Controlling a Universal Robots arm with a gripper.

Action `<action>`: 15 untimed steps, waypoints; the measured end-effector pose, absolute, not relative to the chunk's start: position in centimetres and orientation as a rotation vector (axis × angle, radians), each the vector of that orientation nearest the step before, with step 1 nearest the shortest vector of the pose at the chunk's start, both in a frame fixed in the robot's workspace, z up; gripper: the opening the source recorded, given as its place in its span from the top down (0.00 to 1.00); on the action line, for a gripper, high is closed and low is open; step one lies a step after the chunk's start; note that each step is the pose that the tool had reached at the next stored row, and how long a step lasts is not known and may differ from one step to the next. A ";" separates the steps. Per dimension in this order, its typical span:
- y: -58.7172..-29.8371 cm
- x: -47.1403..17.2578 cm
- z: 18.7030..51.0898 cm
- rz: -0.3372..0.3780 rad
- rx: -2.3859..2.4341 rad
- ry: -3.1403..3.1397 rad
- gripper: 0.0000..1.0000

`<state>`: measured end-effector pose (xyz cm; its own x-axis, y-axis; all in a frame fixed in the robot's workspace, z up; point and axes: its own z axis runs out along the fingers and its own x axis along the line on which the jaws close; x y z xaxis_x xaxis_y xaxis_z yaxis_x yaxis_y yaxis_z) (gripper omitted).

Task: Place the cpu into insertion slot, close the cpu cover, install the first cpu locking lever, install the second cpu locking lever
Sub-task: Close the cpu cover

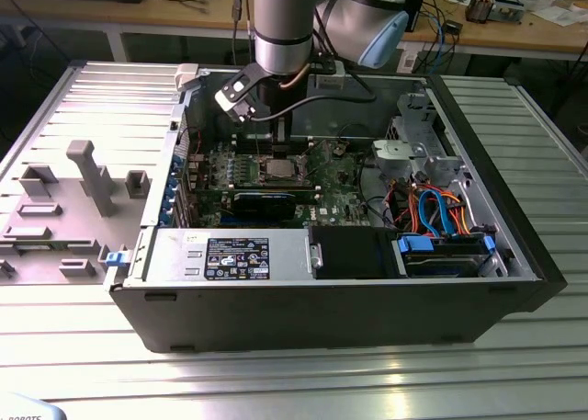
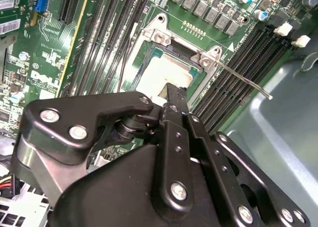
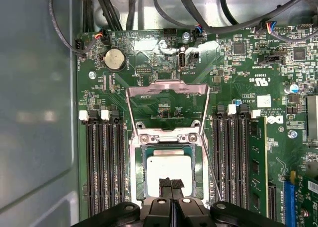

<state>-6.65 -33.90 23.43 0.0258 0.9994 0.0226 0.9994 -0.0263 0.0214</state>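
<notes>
Reaching straight down into the open black case, the arm stands near vertical in the exterior view, with a grey cable looping off its wrist. The gripper hangs over the near edge of the cpu. Its two matte black fingers are pressed together with nothing between them (just a thin dark seam), and their bolted linkages splay out behind. Whether the tips touch the chip cannot be told. The cpu, a flat square with a dull silver-grey top, lies seated in the slot, whose silvery rim is set into the green board. The cover, a thin silvery metal frame with a cut-out middle, is swung open away from the slot, hinged at two screws along the slot's far side. A slim bare wire lever runs beside the slot, and in the second wrist view it ends in a small bend. Long black memory slots with white clips flank the slot on both sides.
</notes>
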 end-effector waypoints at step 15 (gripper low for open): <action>-33.9 -6.6 24.8 -0.047 -2.251 -2.193 0.89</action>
<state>-6.65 -33.89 24.79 0.0258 0.9995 0.0208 0.9994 -0.0262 0.0214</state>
